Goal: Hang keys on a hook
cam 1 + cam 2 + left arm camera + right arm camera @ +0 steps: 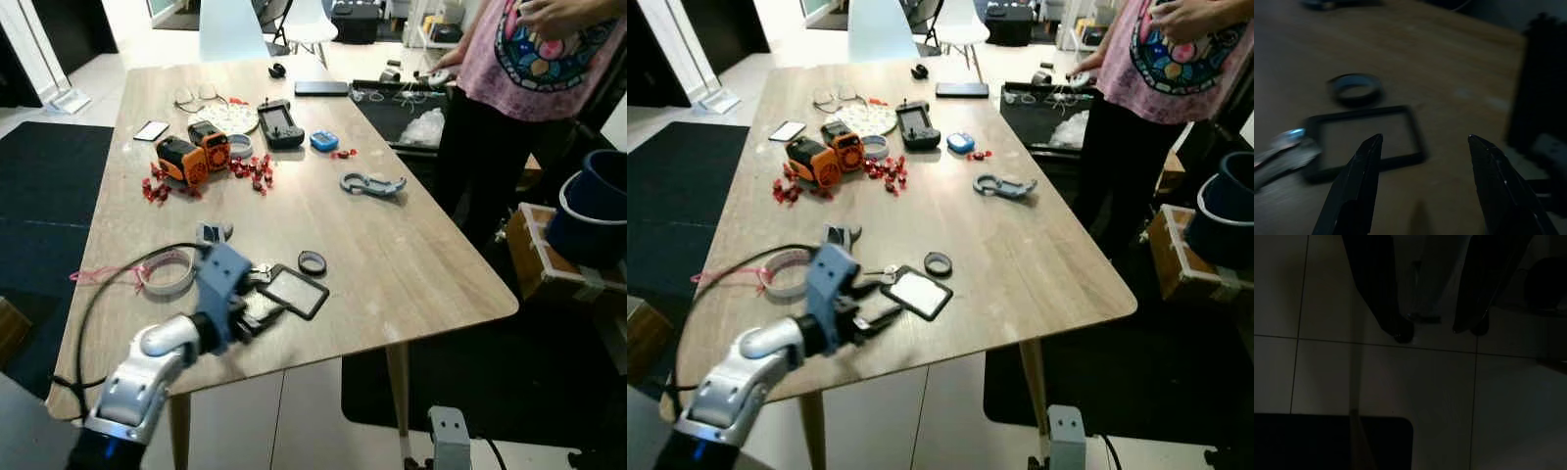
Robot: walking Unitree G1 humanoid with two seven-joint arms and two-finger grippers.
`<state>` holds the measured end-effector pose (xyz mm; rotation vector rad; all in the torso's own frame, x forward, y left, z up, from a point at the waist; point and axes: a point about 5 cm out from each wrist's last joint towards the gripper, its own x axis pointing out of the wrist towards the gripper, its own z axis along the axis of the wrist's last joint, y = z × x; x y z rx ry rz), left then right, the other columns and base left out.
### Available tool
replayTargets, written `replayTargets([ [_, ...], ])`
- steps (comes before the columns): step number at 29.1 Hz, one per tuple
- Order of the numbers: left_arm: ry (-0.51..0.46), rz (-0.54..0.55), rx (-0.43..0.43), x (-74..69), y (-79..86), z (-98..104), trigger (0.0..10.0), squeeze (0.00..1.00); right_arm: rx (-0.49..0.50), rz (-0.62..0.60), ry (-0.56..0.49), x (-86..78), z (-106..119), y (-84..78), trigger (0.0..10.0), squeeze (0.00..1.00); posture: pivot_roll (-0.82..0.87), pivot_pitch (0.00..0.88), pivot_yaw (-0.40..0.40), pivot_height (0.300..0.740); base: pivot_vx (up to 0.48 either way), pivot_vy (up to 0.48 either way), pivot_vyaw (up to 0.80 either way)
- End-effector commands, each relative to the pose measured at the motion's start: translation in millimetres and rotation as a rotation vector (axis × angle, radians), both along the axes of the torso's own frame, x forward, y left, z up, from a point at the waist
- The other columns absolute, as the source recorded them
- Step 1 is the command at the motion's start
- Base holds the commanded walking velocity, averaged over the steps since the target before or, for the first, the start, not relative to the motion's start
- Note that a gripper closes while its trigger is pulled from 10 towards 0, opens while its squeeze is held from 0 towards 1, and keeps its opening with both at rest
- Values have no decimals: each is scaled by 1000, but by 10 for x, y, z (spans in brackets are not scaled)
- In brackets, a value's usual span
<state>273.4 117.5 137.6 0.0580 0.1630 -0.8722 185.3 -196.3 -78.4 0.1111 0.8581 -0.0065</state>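
A: What sits at the left edge of the wooden table [392,264]?

B: A black cable [98,294] loops past a roll of clear tape [168,272]. At roughly 5 o'clock from the tape, the left gripper [257,318] reaches in over the tabletop from the near edge, on its silver arm and blue wrist block.

A: And its fingers?

B: Spread apart, gripping nothing. In the left wrist view the two black fingertips [1369,152] hover just short of a flat black-framed tag [1369,134].

A: Where are the keys?

B: The keys [260,273] lie flat on the table, touching the tag's left corner, at about 12 o'clock from the gripper. A small dark ring [313,262] lies just beside the tag, at its 1 o'clock.

A: Further back?

B: At 11 o'clock, two orange-and-black devices [194,152] stand among scattered red pieces [253,171]. Behind them lie a phone [151,130], spectacles [196,97] and a black handheld controller [280,122]. A grey hook-shaped handle [370,183] lies near the table's right edge, toward 1 o'clock.

A: On the right?

B: A person in a pink printed shirt [549,59] stands at the far right corner. The right gripper [1437,330] hangs over dim floor tiles, its fingers apart.
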Motion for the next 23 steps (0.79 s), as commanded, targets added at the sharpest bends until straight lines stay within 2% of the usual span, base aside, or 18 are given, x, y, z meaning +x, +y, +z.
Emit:
replayTargets([
  [1, 18, -11, -20, -51, -120, -59, 10000, 0, 2, -12, 15, -53, -25, -11, 10000, 0, 31, 87, 8, 740, 0, 0, 0],
  [4, 31, -11, -27, -68, -198, -99, 10000, 0, 2, -11, 14, -50, -24, -9, 10000, 0, 31, 86, 8, 740, 0, 0, 0],
  [6, 64, -20, -34, -119, -370, -179, 10000, 0, 3, -11, 13, -47, -23, -5, 10000, 0, 31, 84, 8, 740, 0, 0, 0],
  [9, 79, -24, -29, -138, -420, -201, 10000, 0, 3, -11, 13, -46, -23, -3, 10000, 0, 30, 87, 10, 740, 0, 0, 0],
  [14, 91, 133, 73, -59, -463, -318, 10000, 0, 4, -11, 16, -51, -27, 4, 10000, 0, 31, 93, 10, 740, 0, 0, 0],
  [16, 84, 215, 120, 0, -439, -352, 10000, 0, 4, -11, 17, -55, -29, 4, 10000, 0, 31, 96, 11, 740, 0, 0, 0],
  [17, 84, 215, 120, 0, -439, -352, 10000, 0, 4, -11, 17, -55, -29, 4, 10000, 0, 31, 96, 11, 740, 0, 0, 0],
  [22, 36, 467, 213, 172, -309, -385, 10000, 0, 4, -15, 17, -59, -30, 3, 10000, 0, 29, 99, 12, 740, 0, 0, 0],
  [23, 36, 467, 213, 172, -309, -385, 10000, 0, 4, -15, 17, -59, -30, 3, 10000, 0, 29, 99, 12, 740, 0, 0, 0],
])
